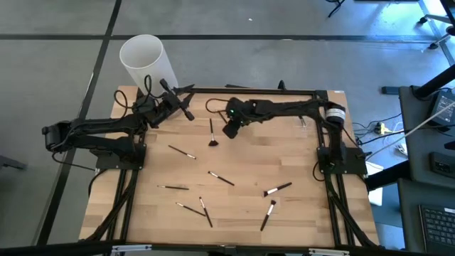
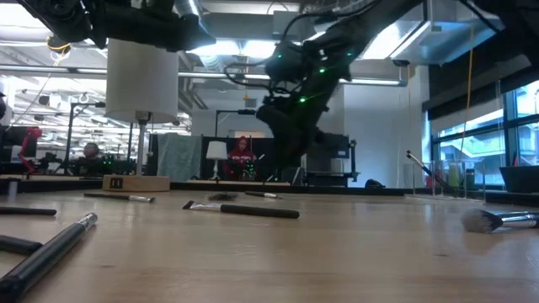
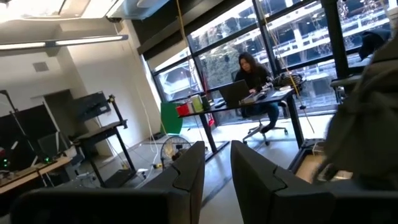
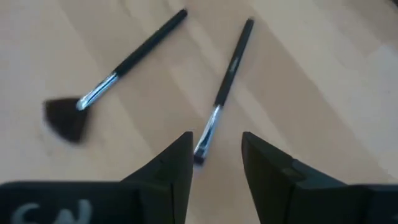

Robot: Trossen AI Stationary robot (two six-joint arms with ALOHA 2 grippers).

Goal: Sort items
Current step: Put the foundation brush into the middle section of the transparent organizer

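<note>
Several slim dark-handled makeup brushes lie flat and scattered on the wooden table, for instance one point(image 1: 181, 151), one point(image 1: 220, 178) and one point(image 1: 277, 189). My right gripper point(image 4: 217, 146) is open and points down over the far middle of the table point(image 1: 231, 130). Its fingers stand on either side of the tip end of a thin brush point(image 4: 224, 81); I see no touch. A fan brush point(image 4: 68, 115) with a dark tuft lies beside it point(image 1: 212, 134). My left gripper point(image 1: 181, 105) is raised near the white lampshade point(image 1: 146, 60). It is open by a narrow gap point(image 3: 217, 155), with nothing between the fingers.
The lamp with the big white shade stands at the table's far left corner and also shows in the low view point(image 2: 141, 80). A black frame point(image 1: 284, 91) runs along the table's edges. More brushes lie toward the near edge point(image 1: 205, 212) point(image 1: 268, 215). A person sits at a desk in the room point(image 3: 252, 78).
</note>
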